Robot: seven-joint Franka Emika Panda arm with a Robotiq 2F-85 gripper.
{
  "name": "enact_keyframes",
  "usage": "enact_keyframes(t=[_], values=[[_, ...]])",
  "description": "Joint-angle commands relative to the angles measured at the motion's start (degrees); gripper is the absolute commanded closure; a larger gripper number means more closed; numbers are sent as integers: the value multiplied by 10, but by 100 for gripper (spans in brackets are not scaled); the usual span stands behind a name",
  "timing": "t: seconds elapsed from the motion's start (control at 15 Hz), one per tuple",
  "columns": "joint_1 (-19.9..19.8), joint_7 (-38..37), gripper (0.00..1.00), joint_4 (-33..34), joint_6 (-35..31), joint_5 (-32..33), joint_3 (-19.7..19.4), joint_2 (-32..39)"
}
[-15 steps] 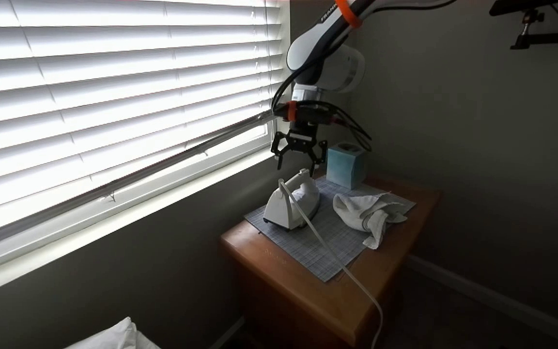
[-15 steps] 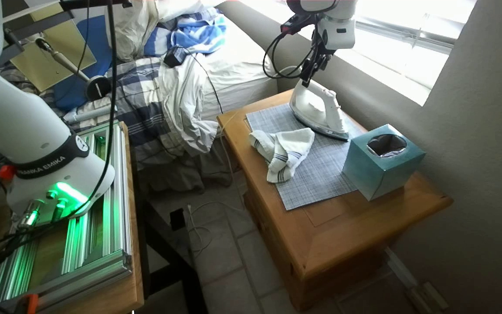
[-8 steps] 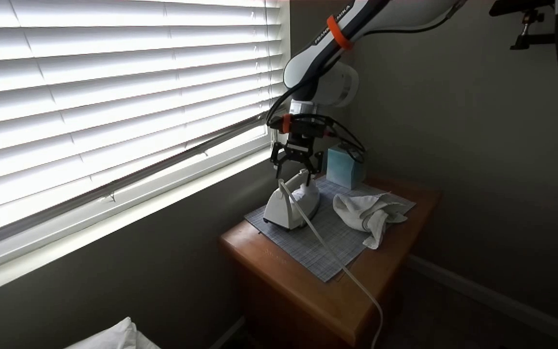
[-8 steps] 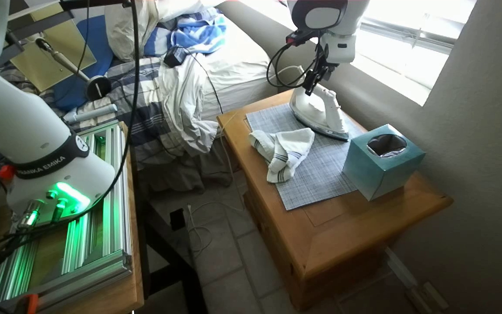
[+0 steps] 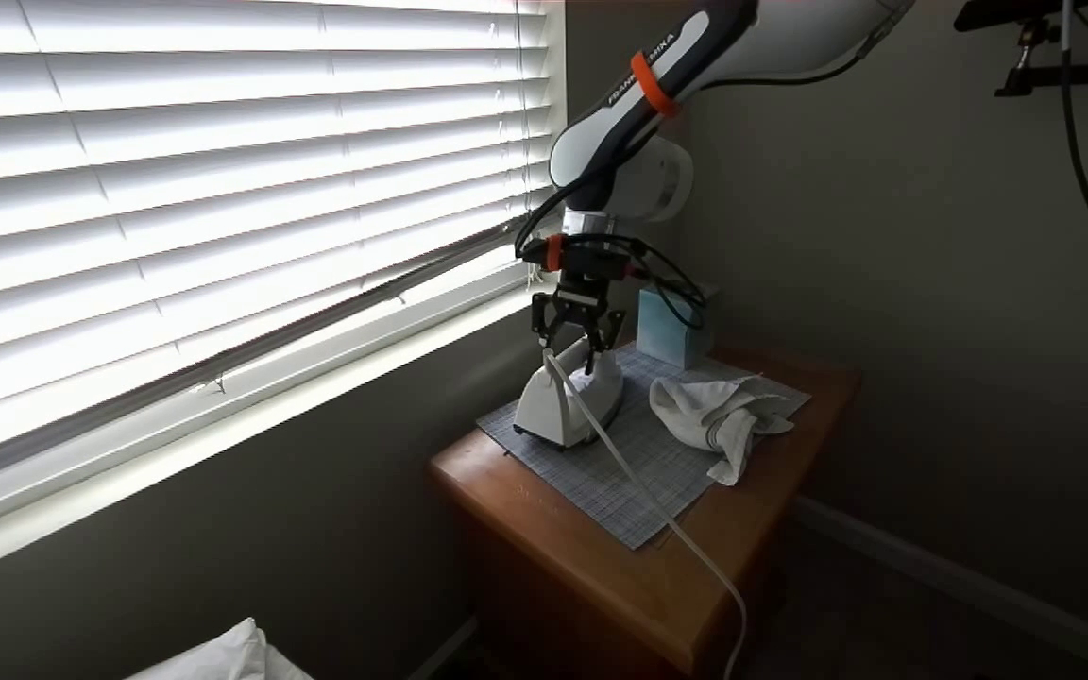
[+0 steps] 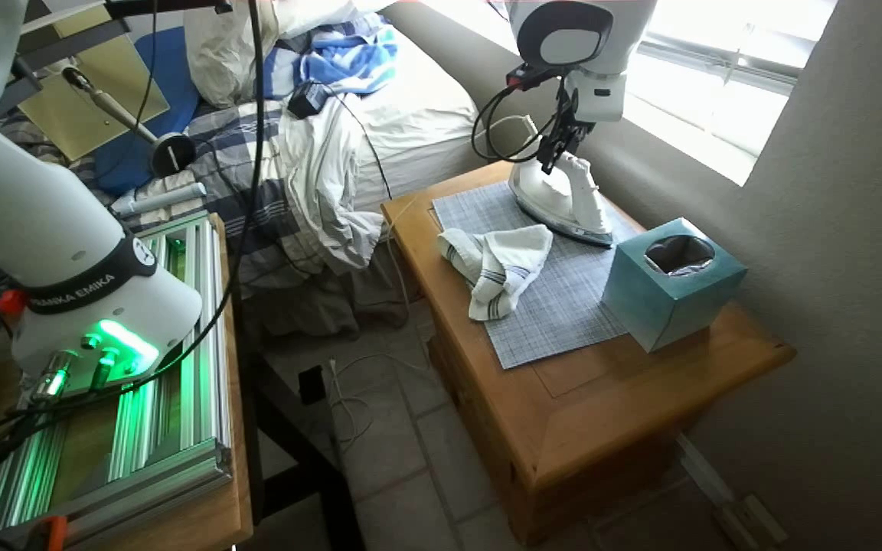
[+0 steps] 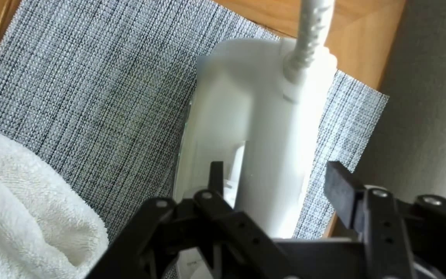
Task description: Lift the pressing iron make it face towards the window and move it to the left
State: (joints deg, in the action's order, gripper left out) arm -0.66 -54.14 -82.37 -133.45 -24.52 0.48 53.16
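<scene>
The white pressing iron [image 5: 544, 413] stands flat on its soleplate on a grey mat, seen in both exterior views [image 6: 552, 200]. Its tip points toward the tissue box; its white cord [image 5: 659, 510] leaves the heel end. My gripper [image 5: 568, 355] is over the iron, pointing down. In the wrist view, my gripper [image 7: 276, 174] is open around the handle [image 7: 273, 155]. One finger [image 7: 216, 174] is over the opening between handle and body, the other finger [image 7: 341, 193] on the outer side; both look apart from the handle. The window [image 5: 223, 179] with blinds is beside the table.
A white towel [image 6: 496, 268] lies on the grey mat [image 6: 563, 329] beside the iron. A blue tissue box [image 6: 659, 295] stands near the iron's tip. The wooden table [image 6: 586, 417] sits against the window wall. A bed [image 6: 433, 99] stands beyond the table.
My gripper has come down from above the iron until its fingers straddle the handle. It has begun to close. The iron, towel and tissue box have not moved.
</scene>
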Motion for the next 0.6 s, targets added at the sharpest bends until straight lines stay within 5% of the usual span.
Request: enact_keyframes(t=[0.0,0.27,0.53], values=[[-1,-12,55,12,1,-5,-1,7],[1,-9,87,-13,3,-2,-1,-14],[8,-5,88,-49,2,7,-7,-41]])
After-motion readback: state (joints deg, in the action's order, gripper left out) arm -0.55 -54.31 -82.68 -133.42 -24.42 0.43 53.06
